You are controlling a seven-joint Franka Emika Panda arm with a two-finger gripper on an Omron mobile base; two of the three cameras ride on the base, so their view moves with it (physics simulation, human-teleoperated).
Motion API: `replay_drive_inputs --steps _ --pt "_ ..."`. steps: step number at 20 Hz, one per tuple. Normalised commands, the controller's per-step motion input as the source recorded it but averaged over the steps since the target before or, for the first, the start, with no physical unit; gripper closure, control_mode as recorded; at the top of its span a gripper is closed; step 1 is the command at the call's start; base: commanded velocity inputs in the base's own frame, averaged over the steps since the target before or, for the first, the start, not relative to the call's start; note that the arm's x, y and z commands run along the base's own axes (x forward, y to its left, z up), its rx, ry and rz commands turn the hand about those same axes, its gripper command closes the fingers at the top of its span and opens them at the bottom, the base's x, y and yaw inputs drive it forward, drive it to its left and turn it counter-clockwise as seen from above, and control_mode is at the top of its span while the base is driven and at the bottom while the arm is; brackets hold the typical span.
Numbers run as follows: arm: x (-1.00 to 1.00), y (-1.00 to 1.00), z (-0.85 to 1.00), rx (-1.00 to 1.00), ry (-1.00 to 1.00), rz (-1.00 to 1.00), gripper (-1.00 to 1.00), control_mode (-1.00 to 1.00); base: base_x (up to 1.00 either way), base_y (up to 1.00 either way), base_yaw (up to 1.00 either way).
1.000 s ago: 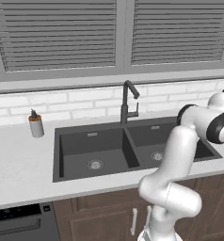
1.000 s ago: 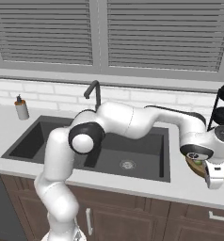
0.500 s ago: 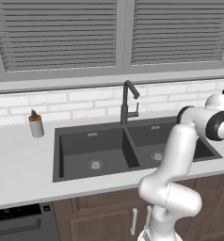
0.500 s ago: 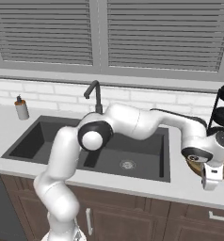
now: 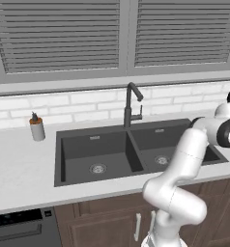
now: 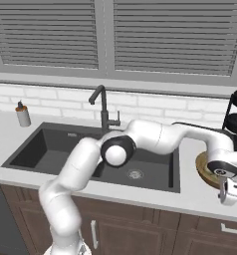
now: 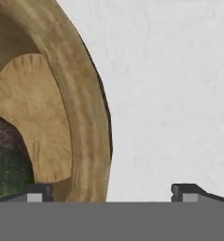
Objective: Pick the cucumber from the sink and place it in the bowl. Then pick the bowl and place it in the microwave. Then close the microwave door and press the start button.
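The white desk (image 6: 190, 196) runs right of the dark two-basin sink (image 5: 136, 149), and the white arm reaches across it to the wooden bowl (image 6: 206, 169) near the desk's right end. The gripper (image 6: 225, 191) hangs over the bowl's near rim, its jaws spread wide: in the hand view one tip sits over the bowl's inside and the other over bare desk, so the rim (image 7: 88, 136) lies between them. A dark green piece, apparently the cucumber (image 7: 8, 172), rests on the bowl's floor, though little of it shows. The step in hand appears to be picking up the bowl. Done well, it would call for lowering straight until the rim sits deep between the tips, pinching the wall squarely, and lifting level so the cucumber does not roll out.
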Motion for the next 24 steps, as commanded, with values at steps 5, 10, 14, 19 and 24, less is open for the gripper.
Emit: replay_drive_inputs --steps 5,10,14,19,24 --pt "0.24 -0.02 -0.13 0.11 -0.01 -0.08 -1.0 -1.0 0.0 0.0 0.0" --pt "0.18 0.02 -0.17 0.04 -0.05 -0.09 -1.0 -1.0 0.0 0.0 0.0" --pt "-0.02 0.06 -0.35 0.0 -0.15 -0.07 1.0 -1.0 0.0 0.0 0.0" --pt "-0.21 0.36 -0.08 -0.02 -0.29 -0.09 1.0 -1.0 0.0 0.0 0.0" --pt "-0.19 0.73 0.21 -0.06 -0.29 -0.05 1.0 -1.0 0.0 0.0 0.0"
